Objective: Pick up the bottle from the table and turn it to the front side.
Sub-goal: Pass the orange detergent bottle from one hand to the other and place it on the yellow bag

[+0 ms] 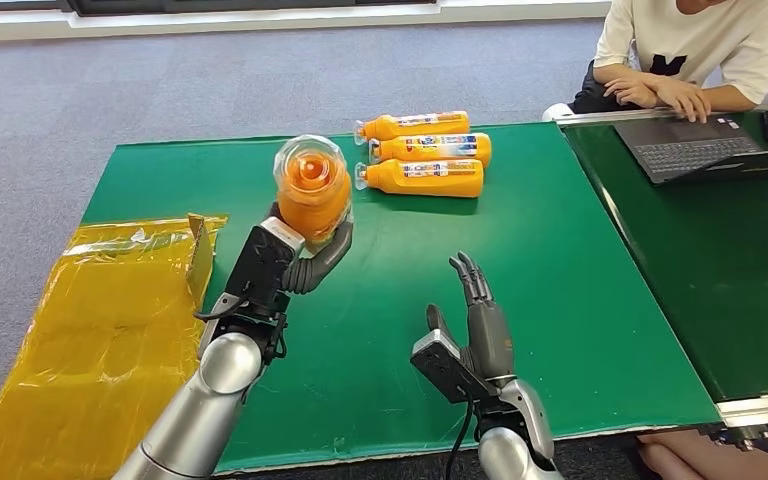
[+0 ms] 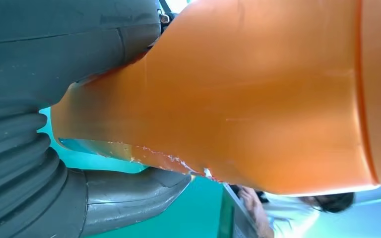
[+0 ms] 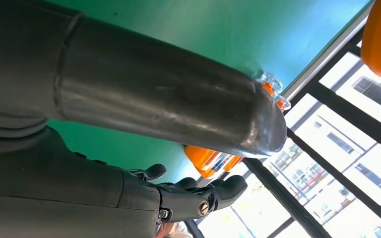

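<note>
The orange bottle [image 1: 312, 190] sits left of centre in the head view, lifted off the green table [image 1: 560, 260] with its clear cap end turned toward the camera, and the left hand [image 1: 285, 255] grips it from below, thumb and fingers wrapped around its body. In the lower middle of the frame the right hand [image 1: 475, 325] hovers over the table holding nothing, fingers straight and apart. Three more orange bottles [image 1: 422, 152] lie side by side at upper centre, a yellow bag [image 1: 100, 330] covers the lower left, and a person [image 1: 695, 50] sits at a laptop [image 1: 695, 148] in the upper right
</note>
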`<state>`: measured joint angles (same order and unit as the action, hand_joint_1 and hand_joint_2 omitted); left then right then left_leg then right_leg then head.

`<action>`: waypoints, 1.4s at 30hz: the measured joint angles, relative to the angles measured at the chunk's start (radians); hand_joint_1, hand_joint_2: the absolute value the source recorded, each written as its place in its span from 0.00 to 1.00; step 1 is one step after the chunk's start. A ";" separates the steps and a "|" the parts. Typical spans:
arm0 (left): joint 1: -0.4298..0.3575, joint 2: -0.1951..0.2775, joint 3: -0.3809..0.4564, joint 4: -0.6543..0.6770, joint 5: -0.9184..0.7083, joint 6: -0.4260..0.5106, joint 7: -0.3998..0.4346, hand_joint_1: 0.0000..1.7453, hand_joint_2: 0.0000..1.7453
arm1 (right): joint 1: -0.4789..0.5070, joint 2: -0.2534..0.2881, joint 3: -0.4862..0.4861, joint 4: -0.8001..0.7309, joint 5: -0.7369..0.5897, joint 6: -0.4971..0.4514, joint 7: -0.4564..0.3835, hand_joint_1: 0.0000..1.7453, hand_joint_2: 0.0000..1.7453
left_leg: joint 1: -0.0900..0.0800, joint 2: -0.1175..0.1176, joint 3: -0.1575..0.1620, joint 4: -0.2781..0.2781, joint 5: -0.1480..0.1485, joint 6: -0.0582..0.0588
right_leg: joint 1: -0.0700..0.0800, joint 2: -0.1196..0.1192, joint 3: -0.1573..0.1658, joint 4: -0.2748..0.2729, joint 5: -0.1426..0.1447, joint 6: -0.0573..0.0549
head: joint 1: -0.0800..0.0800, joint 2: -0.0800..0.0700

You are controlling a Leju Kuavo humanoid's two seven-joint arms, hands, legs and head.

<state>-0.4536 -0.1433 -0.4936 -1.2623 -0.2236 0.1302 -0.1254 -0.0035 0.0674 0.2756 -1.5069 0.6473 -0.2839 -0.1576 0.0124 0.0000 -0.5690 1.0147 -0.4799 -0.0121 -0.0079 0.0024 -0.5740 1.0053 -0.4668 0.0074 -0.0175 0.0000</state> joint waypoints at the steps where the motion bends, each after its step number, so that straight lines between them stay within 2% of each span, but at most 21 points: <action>1: 0.000 0.002 0.000 -0.001 -0.032 0.007 0.008 1.00 1.00 | 0.005 0.000 -0.001 -0.005 0.000 -0.001 0.000 0.00 0.00 | 0.000 0.000 0.000 0.000 0.000 0.000 | 0.000 0.000 0.000 0.000 0.000 0.000 | 0.000 0.000; 5: 0.001 0.024 0.003 -0.005 -0.206 0.045 0.041 1.00 1.00 | 0.034 -0.002 -0.014 -0.034 -0.001 -0.005 0.001 0.00 0.00 | 0.000 0.000 0.000 0.000 0.000 0.000 | 0.000 0.000 0.000 0.000 0.000 0.000 | 0.000 0.000; 9: 0.004 0.071 0.014 -0.001 -0.359 0.088 0.050 1.00 1.00 | 0.063 -0.012 -0.024 -0.057 -0.002 -0.007 0.000 0.00 0.00 | 0.000 0.000 0.000 0.000 0.000 0.000 | 0.000 0.000 0.000 0.000 0.000 0.000 | 0.000 0.000; 18: 0.020 0.134 0.035 0.011 -0.458 0.123 0.054 1.00 1.00 | 0.095 -0.028 -0.034 -0.084 -0.002 -0.015 -0.006 0.00 0.00 | 0.000 0.000 0.000 0.000 0.000 0.000 | 0.000 0.000 0.000 0.000 0.000 0.000 | 0.000 0.000; 22: 0.039 0.187 0.043 0.025 -0.556 0.194 0.064 1.00 1.00 | 0.113 -0.044 -0.035 -0.091 -0.003 -0.045 -0.025 0.00 0.00 | 0.000 0.001 0.000 0.000 0.000 0.000 | 0.000 0.001 0.000 0.000 0.000 0.000 | 0.000 0.000; 28: 0.098 0.267 0.086 0.065 -0.685 0.328 0.055 1.00 1.00 | 0.132 -0.081 -0.035 -0.099 -0.021 -0.097 -0.053 0.00 0.00 | 0.000 0.001 0.000 -0.001 0.000 0.000 | 0.001 0.001 -0.001 0.000 0.000 0.000 | 0.000 0.000; 34: 0.174 0.320 0.137 0.091 -0.735 0.372 0.078 1.00 1.00 | 0.132 -0.104 -0.034 -0.097 -0.042 -0.124 -0.060 0.00 0.00 | 0.000 0.001 0.000 -0.001 0.000 0.000 | 0.000 0.001 -0.001 0.000 0.000 0.000 | 0.000 0.000; 42: 0.329 0.386 0.244 0.112 -0.875 0.441 0.133 1.00 1.00 | 0.132 -0.115 -0.024 -0.090 -0.038 -0.140 -0.054 0.00 0.00 | 0.000 0.002 -0.001 -0.001 -0.001 -0.001 | 0.001 0.002 -0.002 0.000 -0.001 -0.001 | 0.000 0.000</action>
<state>-0.1247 0.2428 -0.2496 -1.1501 -1.0990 0.5710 0.0077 0.1289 -0.0476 0.2515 -1.5969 0.6094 -0.4235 -0.2117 0.0125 0.0018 -0.5698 1.0133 -0.4805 -0.0130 -0.0073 0.0041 -0.5756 1.0054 -0.4680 0.0063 -0.0175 0.0000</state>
